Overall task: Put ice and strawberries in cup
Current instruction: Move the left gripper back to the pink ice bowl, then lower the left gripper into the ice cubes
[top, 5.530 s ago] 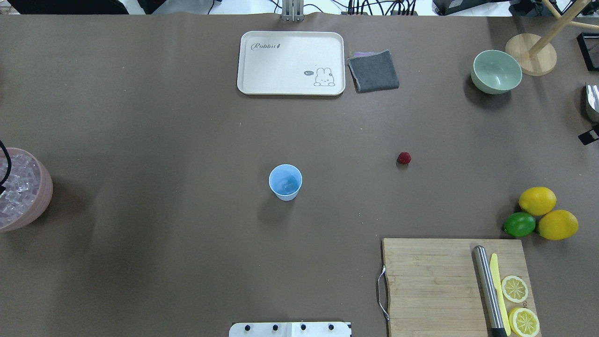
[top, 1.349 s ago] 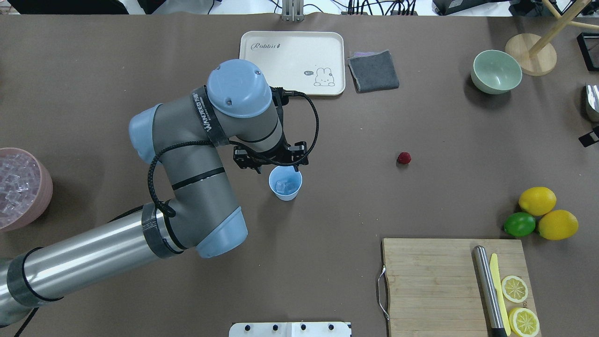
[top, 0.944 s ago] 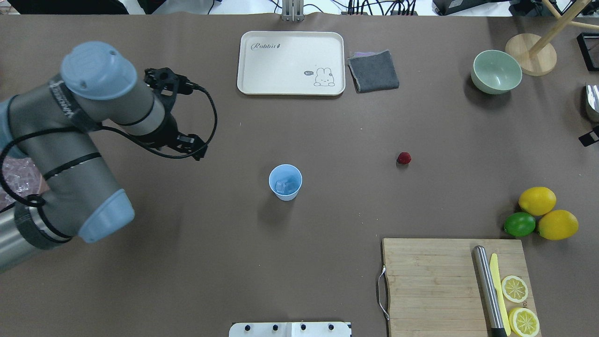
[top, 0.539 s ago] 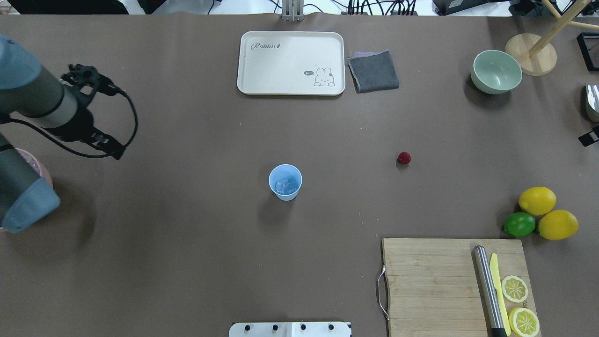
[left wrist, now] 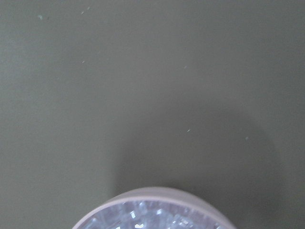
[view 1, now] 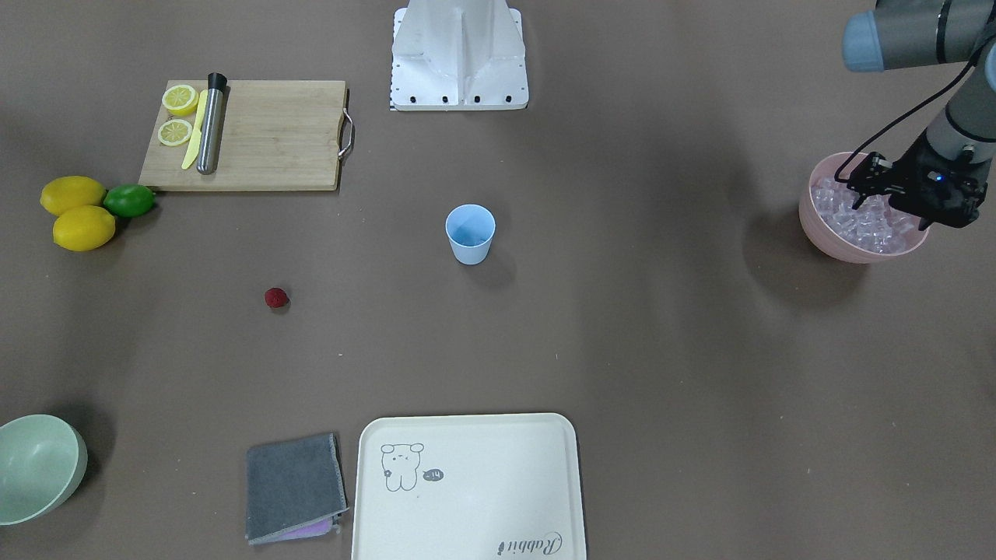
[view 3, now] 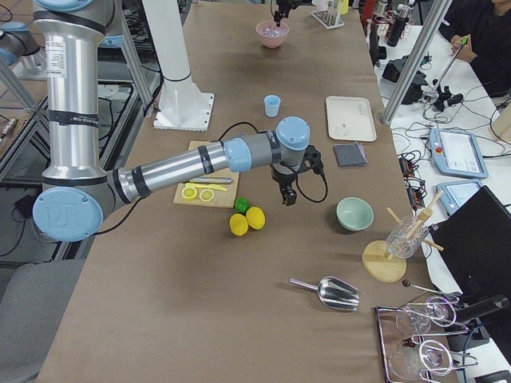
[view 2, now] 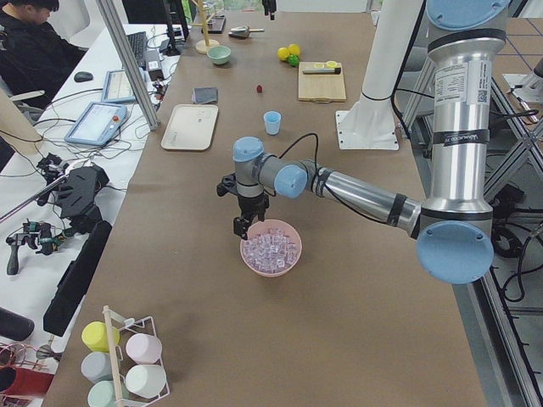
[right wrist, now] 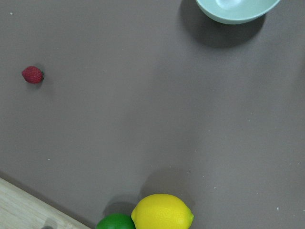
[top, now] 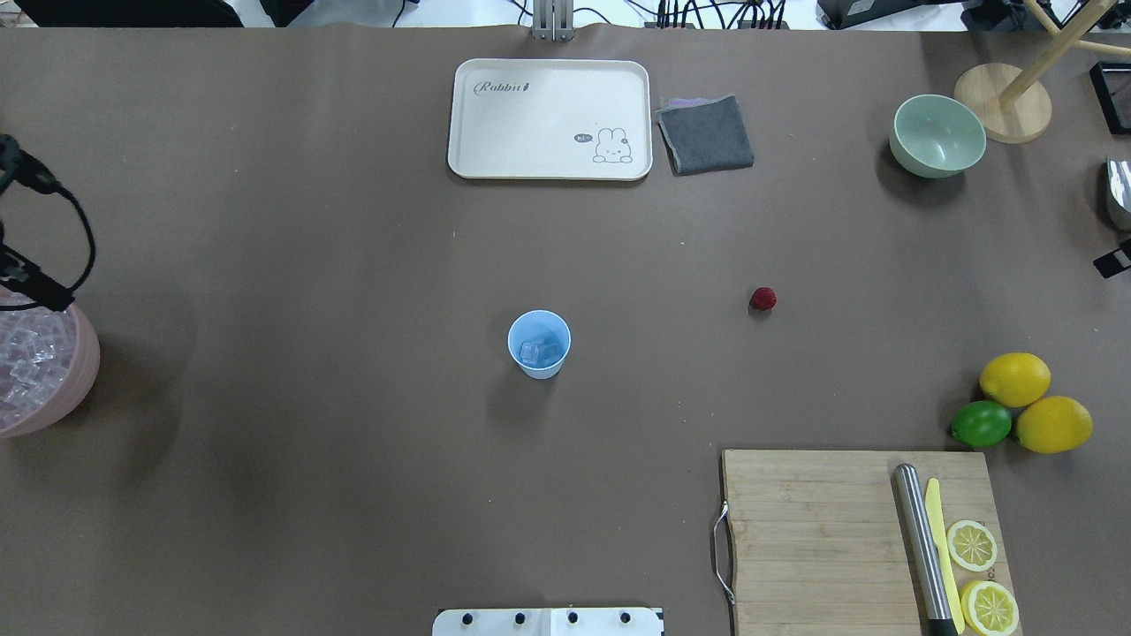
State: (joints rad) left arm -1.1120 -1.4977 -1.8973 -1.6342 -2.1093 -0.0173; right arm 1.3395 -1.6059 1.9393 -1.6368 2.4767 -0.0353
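The light-blue cup (top: pixel 539 344) stands upright mid-table with clear ice cubes (top: pixel 540 352) inside; it also shows in the front view (view 1: pixel 470 233). The dark-red strawberry (top: pixel 762 299) lies on the table to the cup's right, also seen in the right wrist view (right wrist: pixel 32 75). My left gripper (view 1: pixel 890 215) hangs open and empty just over the pink bowl (view 1: pixel 817 225) heaped with ice (view 1: pixel 860 227). My right gripper (view 3: pixel 286 196) hovers high over the table between the lemons and the green bowl; it is open.
A cream tray (top: pixel 550 119) and grey cloth (top: pixel 705 134) lie at the far side. A mint-green bowl (top: pixel 937 134) is far right. Two lemons and a lime (top: pixel 982 422) sit beside a cutting board (top: pixel 822 539) with a knife, a steel rod and lemon halves.
My left arm has swung left from above the cup to the pink ice bowl at the table's left edge. The cup holds more ice than at first. The strawberry has not moved.
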